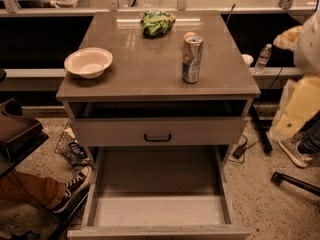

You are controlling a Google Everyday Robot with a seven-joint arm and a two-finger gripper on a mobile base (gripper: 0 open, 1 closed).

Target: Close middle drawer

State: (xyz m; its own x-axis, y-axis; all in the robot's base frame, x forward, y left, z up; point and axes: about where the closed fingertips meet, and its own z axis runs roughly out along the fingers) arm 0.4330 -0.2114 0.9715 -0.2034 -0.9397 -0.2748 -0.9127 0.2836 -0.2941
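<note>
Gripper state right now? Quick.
Gripper: open, partly in view; its pale fingers show at the right edge, away from the open wide pale-grey middle drawer.

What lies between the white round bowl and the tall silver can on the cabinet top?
Nothing: the camera view shows bare cabinet top between the white round bowl and the tall silver can. The gripper is partly in view at the right edge.

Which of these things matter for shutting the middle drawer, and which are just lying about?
For the job:
- middle drawer, pulled far out, floor bare
- end effector, partly in view

Just lying about:
- bowl, can and green bag, all on the cabinet top
- water bottle, behind on the right
- sneaker on someone's foot, left of the drawer
</note>
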